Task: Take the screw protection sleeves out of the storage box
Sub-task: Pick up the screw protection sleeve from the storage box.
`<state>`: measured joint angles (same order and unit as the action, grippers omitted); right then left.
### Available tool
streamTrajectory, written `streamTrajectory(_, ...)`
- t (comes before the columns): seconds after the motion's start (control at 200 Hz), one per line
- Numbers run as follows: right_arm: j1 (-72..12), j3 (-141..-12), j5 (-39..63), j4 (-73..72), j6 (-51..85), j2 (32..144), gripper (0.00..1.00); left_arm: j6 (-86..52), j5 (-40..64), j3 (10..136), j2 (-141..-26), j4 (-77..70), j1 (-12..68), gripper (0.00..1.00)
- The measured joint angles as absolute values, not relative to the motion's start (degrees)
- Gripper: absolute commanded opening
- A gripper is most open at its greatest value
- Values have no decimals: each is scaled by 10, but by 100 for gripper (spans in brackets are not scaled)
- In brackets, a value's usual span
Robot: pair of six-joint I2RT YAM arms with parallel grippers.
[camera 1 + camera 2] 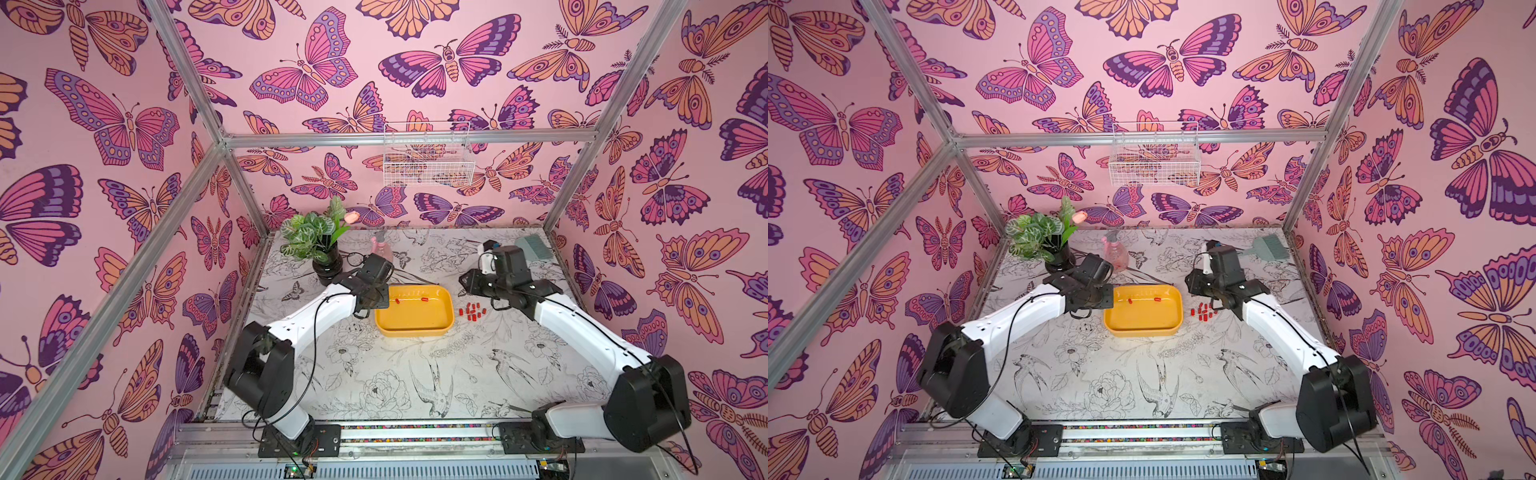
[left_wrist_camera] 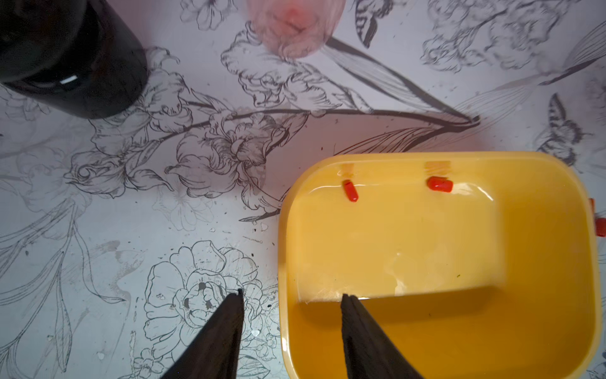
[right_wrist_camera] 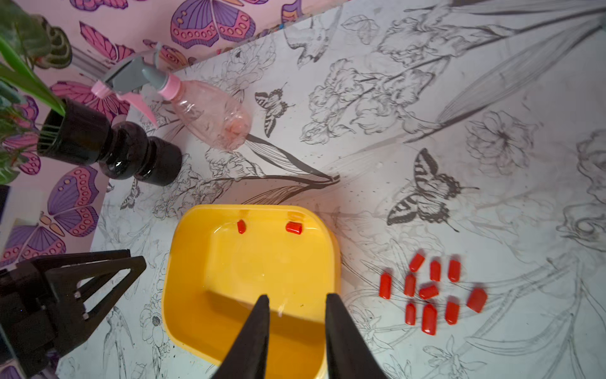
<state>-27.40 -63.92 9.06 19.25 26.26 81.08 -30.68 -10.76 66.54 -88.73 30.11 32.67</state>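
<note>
The yellow storage box (image 1: 415, 322) (image 1: 1142, 322) lies mid-table. Two red screw protection sleeves (image 2: 350, 191) (image 2: 440, 184) rest against its far inner wall, also seen in the right wrist view (image 3: 241, 226) (image 3: 293, 227). Several more sleeves (image 1: 473, 311) (image 1: 1203, 312) (image 3: 429, 292) lie clustered on the table just right of the box. My left gripper (image 2: 292, 295) is open and straddles the box's left rim, one finger over the table, one over the inside. My right gripper (image 3: 296, 297) hangs open and empty by the box's right side.
A plant in a black vase (image 1: 326, 266) and a pink spray bottle (image 1: 382, 247) stand behind the box on the left. A grey-green brush (image 1: 536, 247) lies at the back right. A white wire basket (image 1: 428, 156) hangs on the rear wall.
</note>
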Motion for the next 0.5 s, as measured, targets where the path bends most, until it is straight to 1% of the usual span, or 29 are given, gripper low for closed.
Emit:
streamTrajectory(0.105, -330, -707, 59, 219, 250, 862, 30, -314, -129, 597, -820, 239, 326, 49)
streamTrajectory(0.215, -368, -752, 37, 237, 243, 919, 29, -325, -135, 543, -769, 188, 316, 48)
streamTrajectory(0.391, -415, -826, 23, 268, 239, 1034, 29, -350, -128, 470, -691, 121, 272, 46)
streamTrajectory(0.496, -440, -868, 25, 277, 240, 1093, 30, -366, -115, 441, -665, 91, 243, 46)
